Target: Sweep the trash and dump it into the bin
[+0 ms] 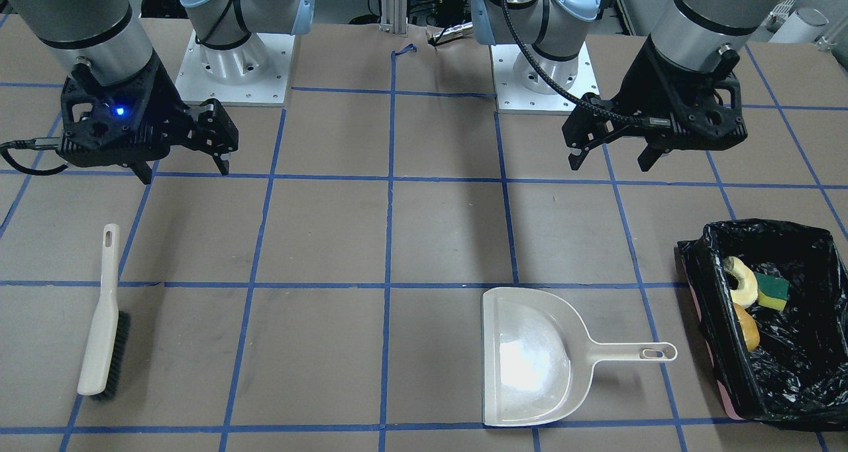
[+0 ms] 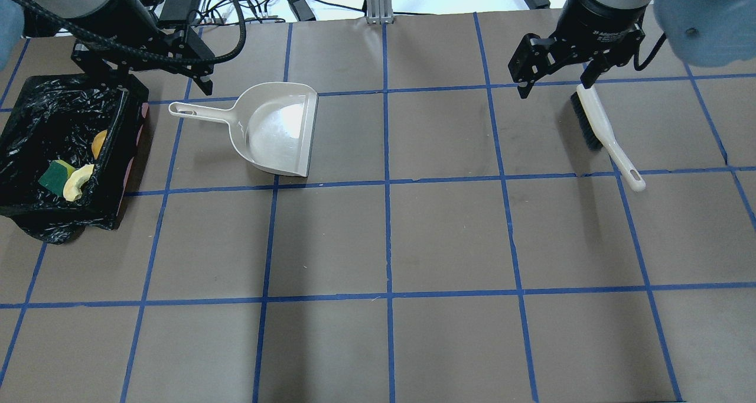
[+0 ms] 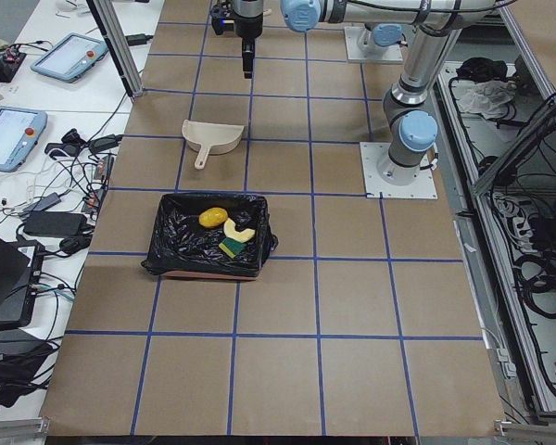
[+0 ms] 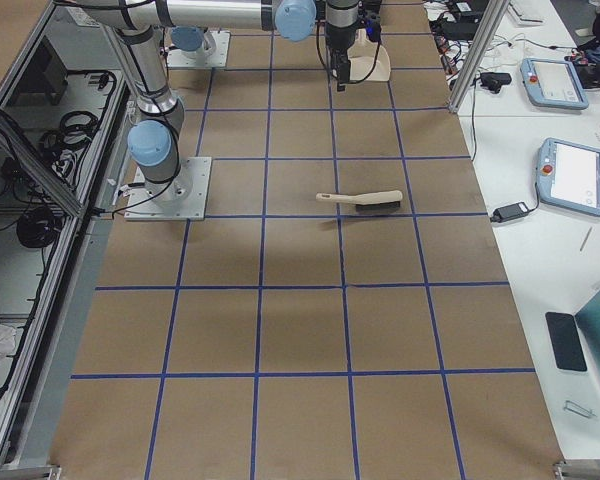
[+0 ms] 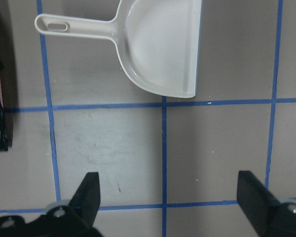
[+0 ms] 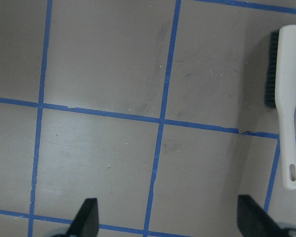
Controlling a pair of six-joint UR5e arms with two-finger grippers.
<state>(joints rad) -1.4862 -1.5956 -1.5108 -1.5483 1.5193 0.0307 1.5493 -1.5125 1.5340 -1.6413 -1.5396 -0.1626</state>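
Observation:
The black-lined bin [image 1: 762,228] stands at the table's left end and holds all three pieces of trash: the tan crust [image 1: 742,281], the yellow-green sponge [image 1: 772,291] and the golden potato lump [image 1: 747,329]. They also show in the overhead view, crust [image 2: 77,183], sponge [image 2: 56,177] and lump [image 2: 99,144]. My left gripper [image 1: 613,154] is open and empty in the air, above the table beside the dustpan [image 1: 530,359]. My right gripper [image 1: 184,168] is open and empty above the table near the brush [image 1: 103,319].
The beige dustpan [image 2: 277,131] lies flat and empty, its handle pointing at the bin [image 2: 35,84]. The brush [image 2: 602,131] lies on its side at the right end. The brown table has a blue tape grid [image 2: 387,237].

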